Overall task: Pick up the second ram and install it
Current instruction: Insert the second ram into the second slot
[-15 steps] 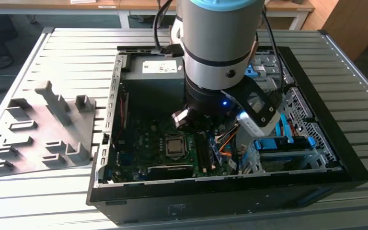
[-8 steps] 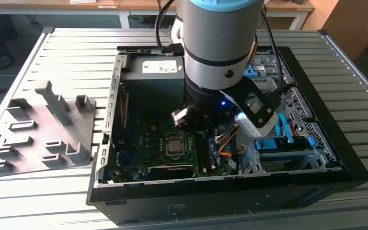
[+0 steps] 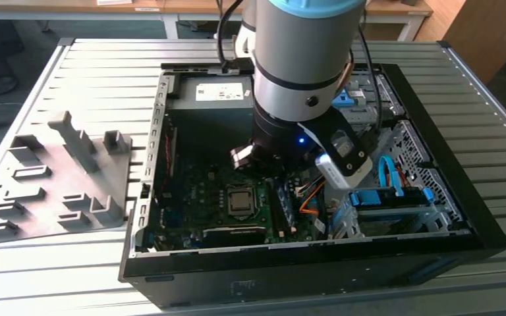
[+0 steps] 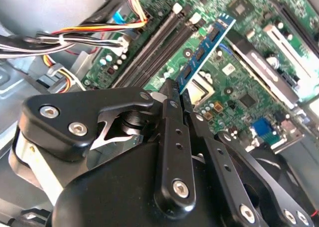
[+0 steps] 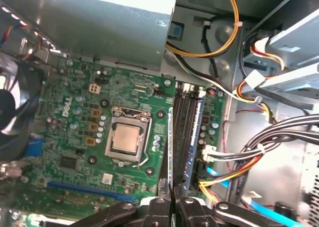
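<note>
Ribbed grey metal forms the bench (image 3: 51, 79), and an open black computer case (image 3: 447, 217) lies flat on it, reaching close to the bench edge nearest the exterior camera. The second ram (image 4: 204, 50), a thin blue-green stick with black chips, is inside this case, held by one end in the gripper (image 4: 174, 90), whose two black fingers are closed tightly on it. In the first wrist view the stick (image 5: 170, 147) appears edge-on, running out from the gripper (image 5: 171, 196) along the green motherboard (image 5: 75, 112). It lies between the processor socket (image 5: 127, 139) and the long black memory slots (image 5: 183, 137), just beside the slots. I cannot tell if its lower edge touches the board. At the far side of the slots another blue stick (image 5: 198, 132) seems to stand. Bundled cables (image 5: 259, 152) run near that side. In the exterior view the arm (image 3: 297, 79) comes down into the middle of the case, and a grey slotted tray (image 3: 60, 178) rests on the bench, right beside the case, at the exterior view's left
</note>
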